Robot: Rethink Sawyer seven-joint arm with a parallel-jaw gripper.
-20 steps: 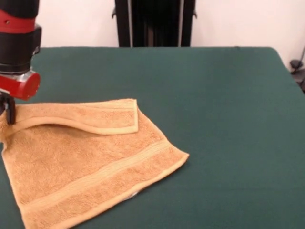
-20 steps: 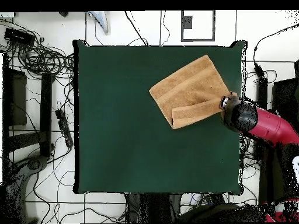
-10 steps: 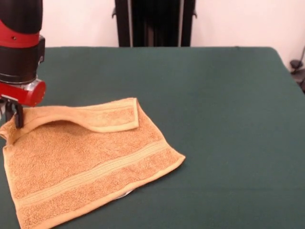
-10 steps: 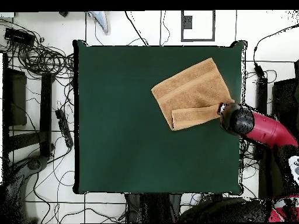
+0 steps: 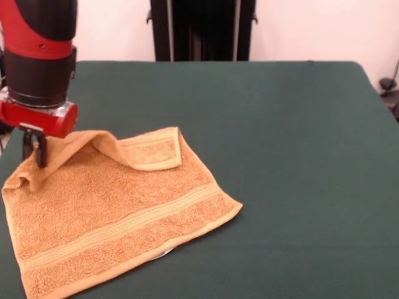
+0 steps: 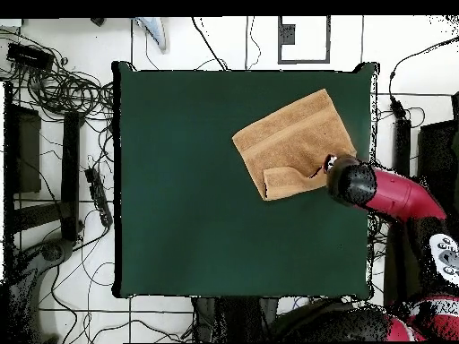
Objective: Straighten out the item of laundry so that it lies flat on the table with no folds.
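The item of laundry [image 5: 118,212], an orange-tan towel, lies on the green table [image 5: 287,131] at the left of the front view. Its far edge is folded back over it as a flap [image 5: 149,152]. My gripper [image 5: 34,151] is shut on the left end of that folded edge and holds it up in a hump above the towel's body. In the overhead view the towel [image 6: 291,134] lies near the table's right edge, with the gripper [image 6: 330,167] at its lower right corner. The flap's underside is hidden.
The table's edge [image 6: 371,193] runs close to the gripper. My red arm [image 6: 394,195] reaches in across it. Tangled cables [image 6: 54,85] and black stands [image 6: 72,161] lie on the floor to the left of the table [image 6: 197,206].
My gripper has moved inward over the table and come down a little, taking the folded edge with it. That edge now arches up off the towel instead of lying flat.
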